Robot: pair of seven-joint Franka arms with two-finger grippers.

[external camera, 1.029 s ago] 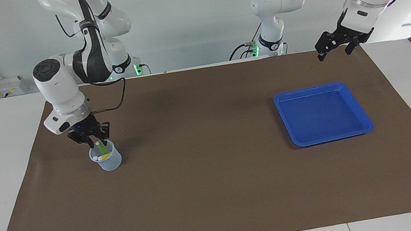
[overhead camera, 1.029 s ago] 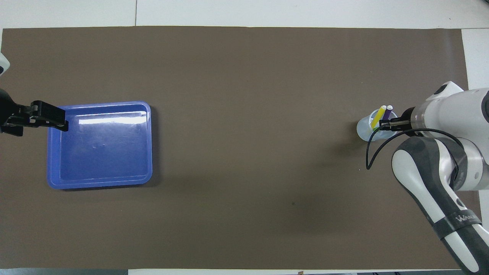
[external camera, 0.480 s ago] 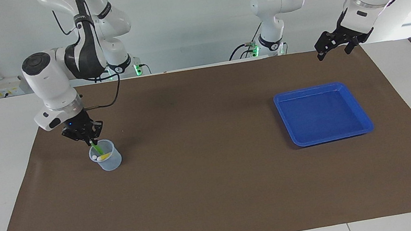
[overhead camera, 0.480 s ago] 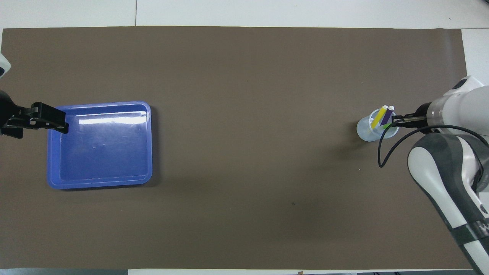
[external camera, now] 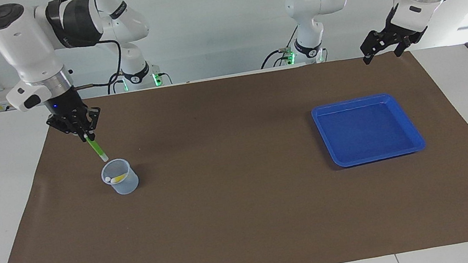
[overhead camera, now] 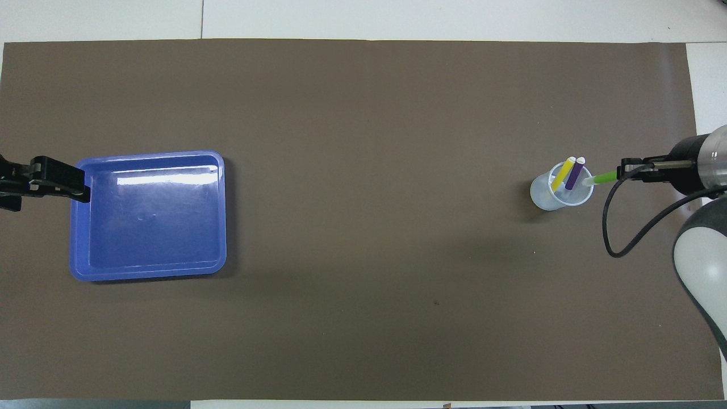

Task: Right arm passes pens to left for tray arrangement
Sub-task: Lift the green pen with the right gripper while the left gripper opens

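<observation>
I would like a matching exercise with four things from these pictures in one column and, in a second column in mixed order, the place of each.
Things:
1. slim green marker pen
2. slim yellow marker pen
3. shallow bright blue plastic tray
4. left arm's black hand

Places:
A. lying on the brown mat, nothing in it
B. standing in the small translucent cup
C. gripped by the right arm's black hand, lifted just above the cup
D. open in the air at the left arm's end of the table

Pairs: 1-C, 2-B, 3-A, 4-D
</observation>
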